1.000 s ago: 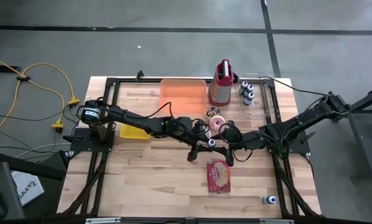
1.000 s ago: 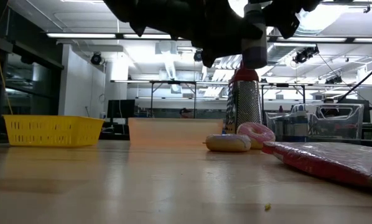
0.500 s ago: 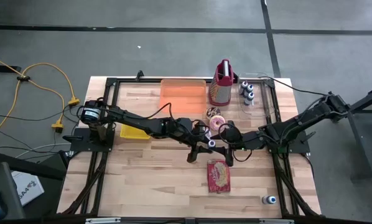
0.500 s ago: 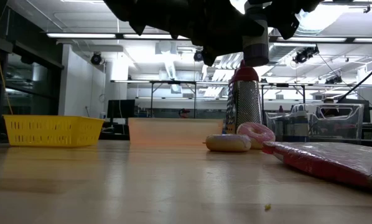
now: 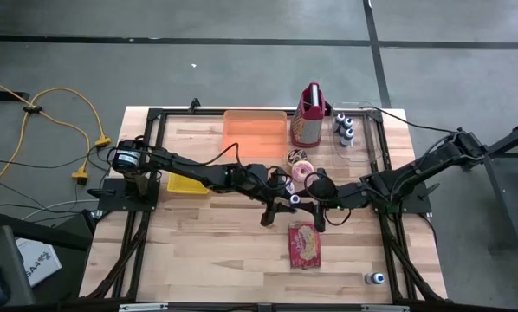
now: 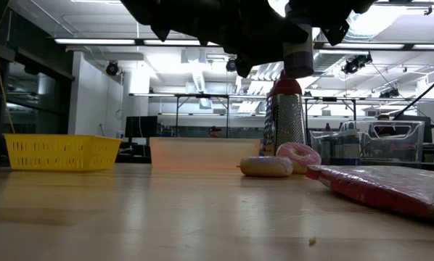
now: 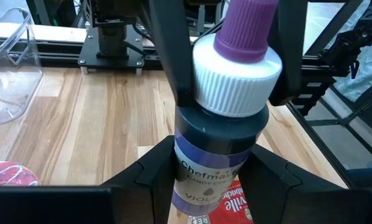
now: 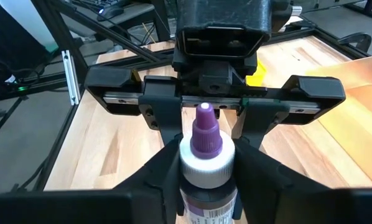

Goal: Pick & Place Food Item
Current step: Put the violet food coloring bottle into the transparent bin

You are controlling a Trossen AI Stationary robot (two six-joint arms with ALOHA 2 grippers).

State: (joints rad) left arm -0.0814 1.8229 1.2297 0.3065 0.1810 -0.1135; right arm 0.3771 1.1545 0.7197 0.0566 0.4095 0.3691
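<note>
Left gripper [image 7: 214, 180]: clamped on the body of the bottle [image 7: 223, 130], a small violet food-colouring bottle with white cap and purple tip. Right gripper [image 8: 204, 180]: facing the left one, fingers [image 7: 173, 56] set on either side of the cap and seemingly pressing it, so both claws grip the one bottle. Location: held clear above the middle of the table [image 5: 198, 251], near side of the two doughnuts [image 6: 298, 154], far side of the red packet [image 5: 305, 245]; yellow basket [image 5: 185, 184] well to the left, orange tray [image 5: 255, 128] toward the far edge. Risks, as judged: a two-handed hold on a smooth round bottle. If the left claw lets go before the right grip is firm, the bottle may slip and drop onto the packet or roll. If either arm pulls while both grip, the bottle may twist, tilt or be wrenched. Pressure on the cap alone could loosen it or let the bottle pivot. Change from earlier frames: arms, doughnuts, packet and basket lie as before. The bottle shows a shade higher in the low view, and the right fingers have drawn in from a wide stance.
</note>
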